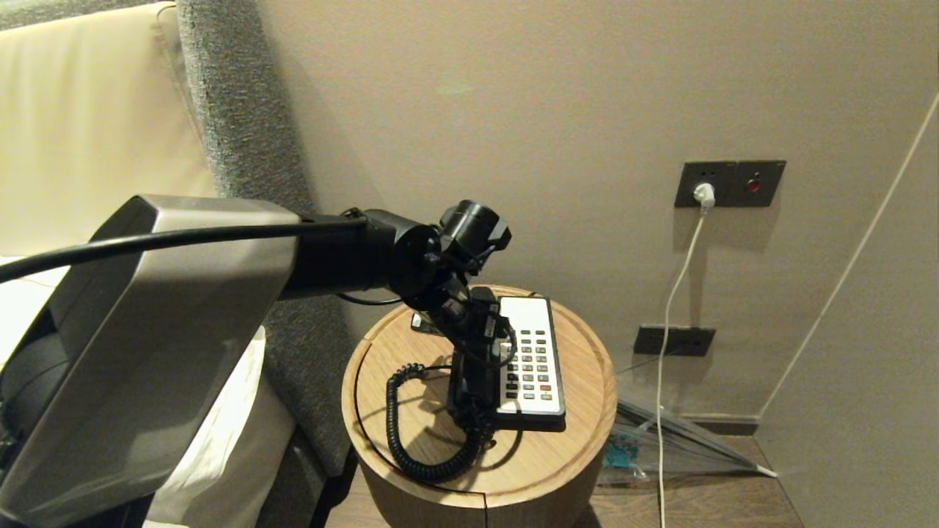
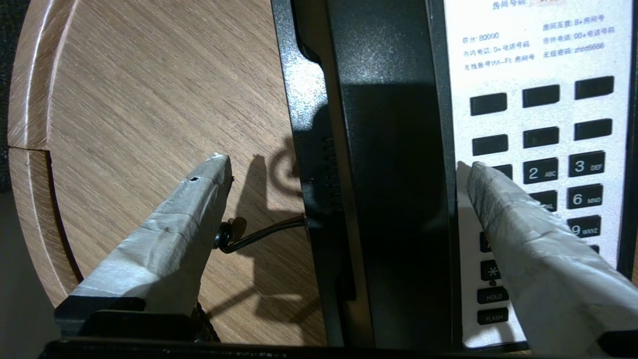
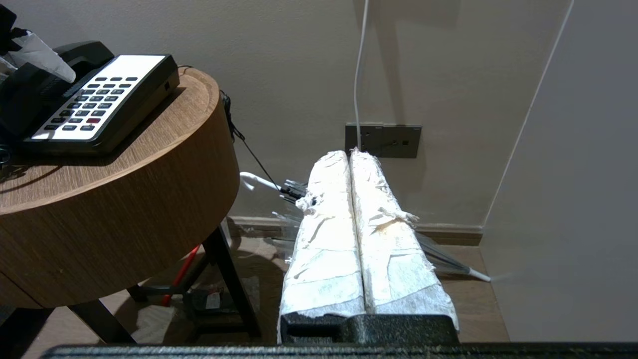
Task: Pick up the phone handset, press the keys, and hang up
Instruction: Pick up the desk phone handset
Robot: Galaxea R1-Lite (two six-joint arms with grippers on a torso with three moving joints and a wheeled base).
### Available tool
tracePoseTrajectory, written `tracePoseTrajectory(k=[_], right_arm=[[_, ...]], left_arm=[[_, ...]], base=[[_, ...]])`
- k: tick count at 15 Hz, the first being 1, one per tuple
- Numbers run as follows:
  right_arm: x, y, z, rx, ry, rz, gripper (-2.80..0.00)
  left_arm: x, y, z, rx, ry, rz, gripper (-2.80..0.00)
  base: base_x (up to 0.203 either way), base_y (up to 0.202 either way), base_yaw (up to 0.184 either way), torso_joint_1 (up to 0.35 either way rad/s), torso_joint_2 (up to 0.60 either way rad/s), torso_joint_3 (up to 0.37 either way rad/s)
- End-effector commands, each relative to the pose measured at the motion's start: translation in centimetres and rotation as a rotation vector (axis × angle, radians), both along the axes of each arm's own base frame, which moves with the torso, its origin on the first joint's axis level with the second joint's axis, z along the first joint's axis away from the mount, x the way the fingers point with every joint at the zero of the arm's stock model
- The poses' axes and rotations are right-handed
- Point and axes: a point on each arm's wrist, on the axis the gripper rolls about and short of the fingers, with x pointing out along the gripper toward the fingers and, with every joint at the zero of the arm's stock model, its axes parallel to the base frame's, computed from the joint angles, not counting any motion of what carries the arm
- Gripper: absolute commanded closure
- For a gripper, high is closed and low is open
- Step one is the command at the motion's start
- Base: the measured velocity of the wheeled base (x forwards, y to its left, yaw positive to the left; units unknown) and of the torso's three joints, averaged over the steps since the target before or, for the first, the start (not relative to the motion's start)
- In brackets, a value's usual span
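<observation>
Item: left gripper [image 2: 344, 167], jaws spread wide and empty, poised over the phone handset [image 2: 394, 174], which lies cradled along the 9 o'clock side of the phone base [image 1: 546, 418] on the round wooden table [image 1: 433, 352]. Handling note: descend squarely so one finger [image 2: 199, 199] clears the table-side edge and the other finger [image 2: 503, 199] slips between handset and the keys [image 2: 541, 172] at 3 o'clock, then close mid-shaft. Right gripper [image 3: 351, 199]: pressed together, parked beside the table, above the height of its top.
</observation>
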Motion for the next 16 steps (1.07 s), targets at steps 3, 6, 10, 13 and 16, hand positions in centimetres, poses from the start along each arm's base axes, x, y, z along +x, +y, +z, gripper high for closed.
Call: tracePoseTrajectory(k=[3, 6, 10, 13, 16], right_arm=[[0.17, 0.00, -0.58, 0.000, 0.022, 0.001, 0.00], [0.17, 0.00, -0.58, 0.000, 0.022, 0.001, 0.00], [0.17, 0.00, -0.59, 0.000, 0.023, 0.001, 0.00], [0.17, 0.00, -0.60, 0.000, 0.023, 0.001, 0.00], [0.17, 0.00, -0.58, 0.000, 0.022, 0.001, 0.00]], left_arm=[[-0.01, -0.01, -0.04, 0.000, 0.002, 0.002, -2.30], [0.14, -0.21, -0.35, 0.001, 0.003, 0.001, 0.00], [0.11, -0.19, -0.13, -0.002, 0.000, 0.002, 0.00], [0.00, -0.27, 0.04, -0.011, -0.002, 0.007, 0.00], [-0.16, -0.40, 0.17, -0.014, -0.004, 0.006, 0.00]], base=[[0.000, 0.000, 0.000, 0.000, 0.00, 0.000], [0.000, 0.000, 0.000, 0.000, 0.00, 0.000], [0.000, 0.000, 0.000, 0.000, 0.00, 0.000], [0.000, 0.000, 0.000, 0.000, 0.00, 0.000], [0.000, 0.000, 0.000, 0.000, 0.00, 0.000]])
